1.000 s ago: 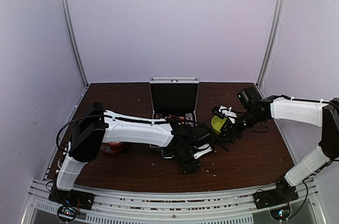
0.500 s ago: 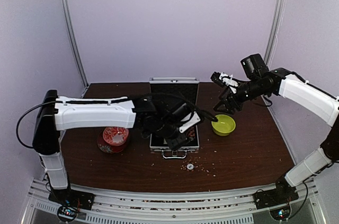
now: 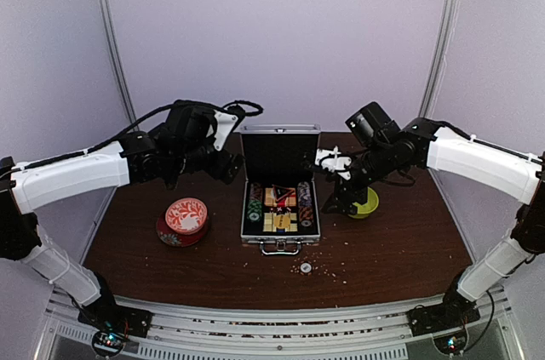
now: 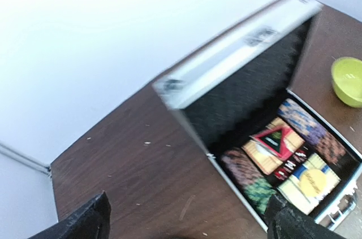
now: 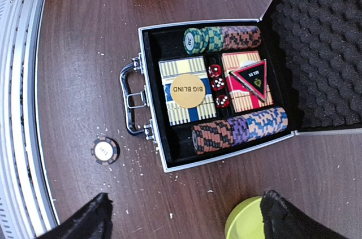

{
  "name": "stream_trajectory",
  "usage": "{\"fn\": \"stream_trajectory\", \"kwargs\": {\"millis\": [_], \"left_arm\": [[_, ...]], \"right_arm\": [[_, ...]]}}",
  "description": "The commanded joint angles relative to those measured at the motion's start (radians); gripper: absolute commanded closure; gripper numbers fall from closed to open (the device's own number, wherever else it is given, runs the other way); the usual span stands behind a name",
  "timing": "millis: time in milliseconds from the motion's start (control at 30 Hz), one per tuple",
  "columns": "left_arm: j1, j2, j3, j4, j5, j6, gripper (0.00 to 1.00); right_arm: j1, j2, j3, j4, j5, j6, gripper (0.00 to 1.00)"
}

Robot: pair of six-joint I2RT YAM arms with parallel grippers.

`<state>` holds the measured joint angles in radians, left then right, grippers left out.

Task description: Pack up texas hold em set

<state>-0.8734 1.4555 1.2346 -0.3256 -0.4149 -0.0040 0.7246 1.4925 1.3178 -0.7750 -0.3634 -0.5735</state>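
Silver case (image 5: 169, 163) open w/ chips, decks, dice — one chip (image 5: 106, 151) outside; both pincers released.

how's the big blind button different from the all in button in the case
The big blind button is a round tan disc; the all in button is a red and black triangle. The big blind lies on the deck nearer the handle; the all in lies on the deck nearer the lid. Both lie flat on card decks inside the open case, beside the dice.
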Motion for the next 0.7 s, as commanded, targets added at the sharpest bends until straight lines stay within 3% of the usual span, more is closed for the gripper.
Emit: {"fn": "stream_trajectory", "kwargs": {"millis": [0,67,133,233,333,433,667], "left_arm": [[0.094,-0.052,-0.010,0.192,0.028,-0.036,0.02],[0.105,-0.049,0.014,0.215,-0.047,-0.054,0.02],[0.107,-0.019,0.028,0.250,-0.211,-0.091,0.02],[0.115,0.043,0.050,0.232,-0.340,-0.097,0.02],[0.149,0.067,0.032,0.224,-0.231,-0.085,0.02],[0.194,0.054,-0.002,0.220,-0.096,-0.096,0.04],[0.198,0.004,-0.045,0.223,0.031,-0.080,0.12]], "right_arm": [[0.040,0.033,-0.007,0.051,0.037,-0.011,0.00],[0.052,0.012,-0.056,0.109,0.002,-0.031,0.00],[0.081,0.035,-0.062,0.100,-0.013,-0.072,0.01],[0.116,0.121,-0.021,0.024,-0.030,-0.114,0.20],[0.137,0.189,-0.013,0.001,-0.018,-0.115,0.33],[0.160,0.236,-0.020,-0.015,-0.009,-0.120,0.37],[0.237,0.292,-0.057,-0.016,0.070,-0.170,0.39]]}}
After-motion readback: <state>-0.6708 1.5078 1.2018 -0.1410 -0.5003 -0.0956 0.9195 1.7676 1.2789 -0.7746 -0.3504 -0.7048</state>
